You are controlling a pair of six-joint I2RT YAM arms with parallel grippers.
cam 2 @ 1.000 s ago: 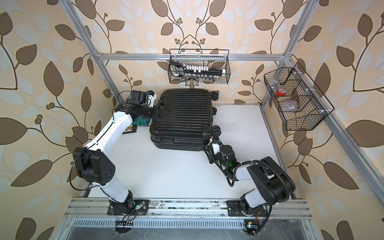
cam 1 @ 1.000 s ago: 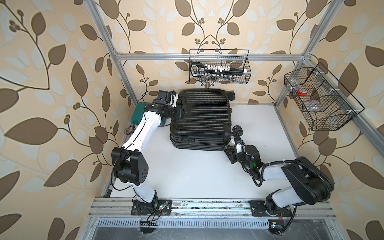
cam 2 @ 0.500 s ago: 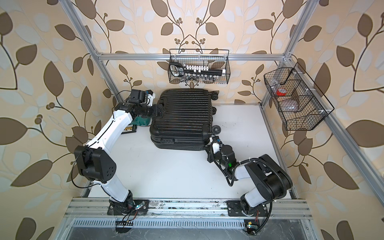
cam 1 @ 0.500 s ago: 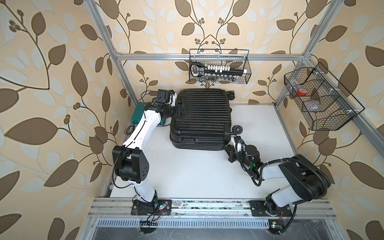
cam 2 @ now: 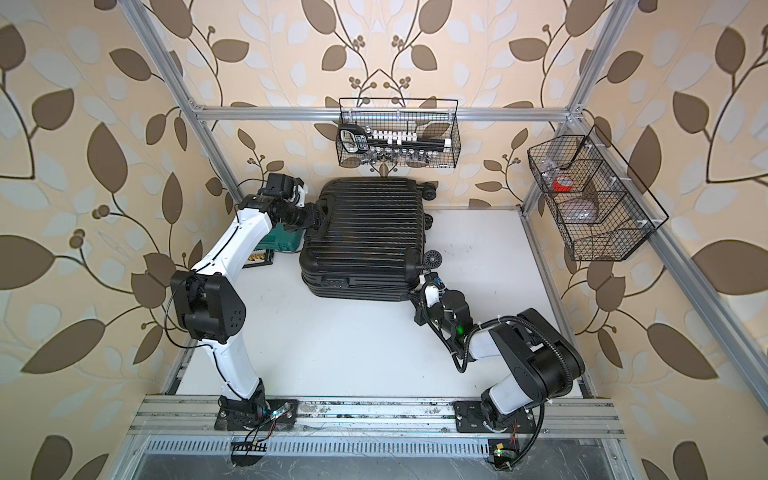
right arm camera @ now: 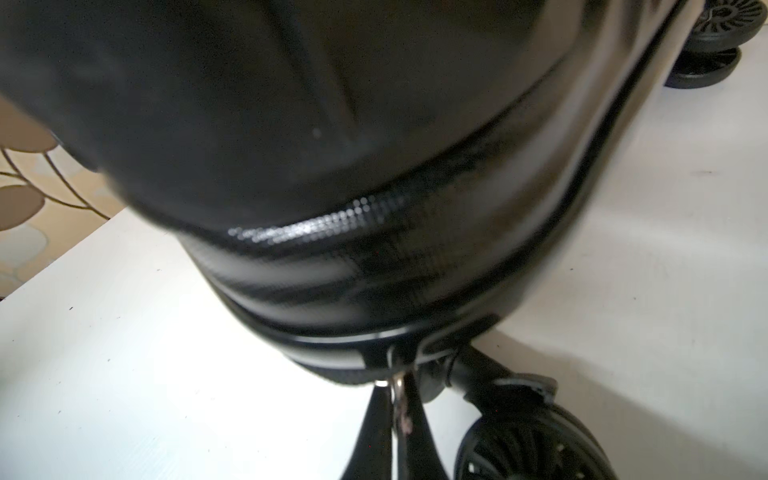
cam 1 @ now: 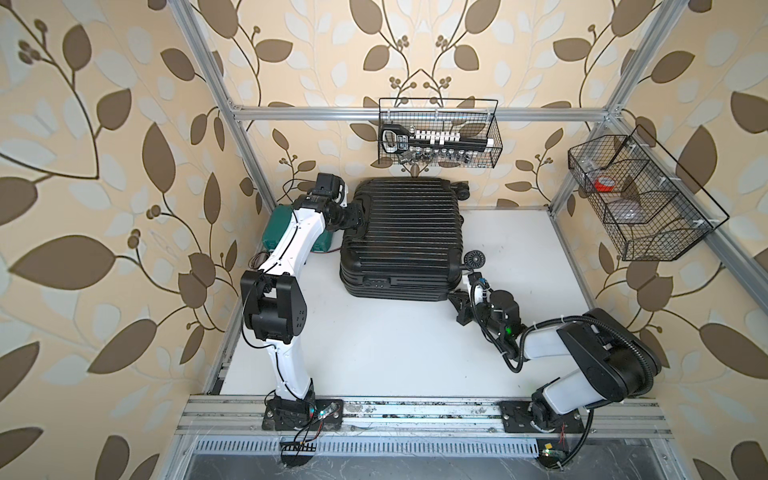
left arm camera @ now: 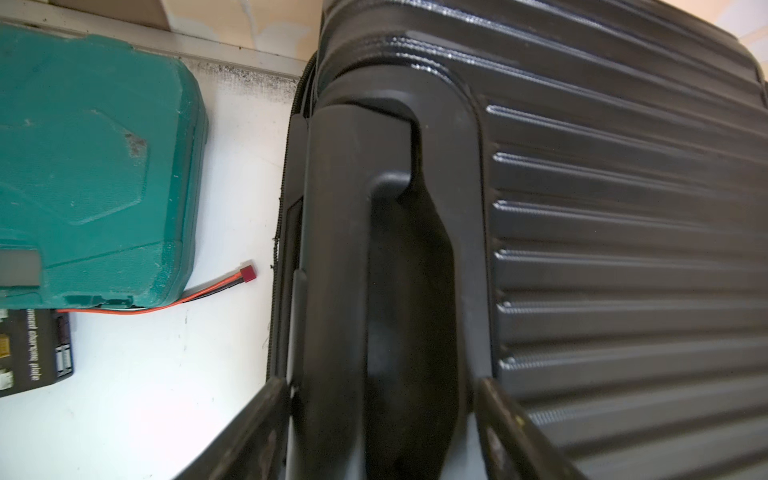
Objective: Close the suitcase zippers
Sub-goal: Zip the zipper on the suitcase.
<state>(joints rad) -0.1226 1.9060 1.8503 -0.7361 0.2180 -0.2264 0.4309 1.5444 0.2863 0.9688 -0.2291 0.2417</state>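
The black ribbed suitcase [cam 1: 403,237] [cam 2: 365,232] lies flat on the white table with its shells together. My left gripper [cam 1: 359,214] [left arm camera: 380,386] is at its far left edge, open, with its fingers on either side of the black side handle [left arm camera: 336,249]. The thin zip track [left arm camera: 276,232] runs along the seam beside that handle. My right gripper [cam 1: 455,297] [right arm camera: 395,386] is at the near right corner by a spinner wheel [right arm camera: 528,440]. It is shut on a small metal zipper pull [right arm camera: 398,380] that hangs from the seam.
A green tool case [cam 1: 276,224] [left arm camera: 91,166] sits left of the suitcase under my left arm, with a red-tipped cable [left arm camera: 248,273] beside it. A wire basket [cam 1: 438,137] hangs on the back wall and another wire basket [cam 1: 636,199] on the right. Frame posts stand at the back corners.
My right gripper has shut on the zipper pull at the near right corner. My left gripper's jaws have narrowed around the side handle and its wrist has shifted slightly.
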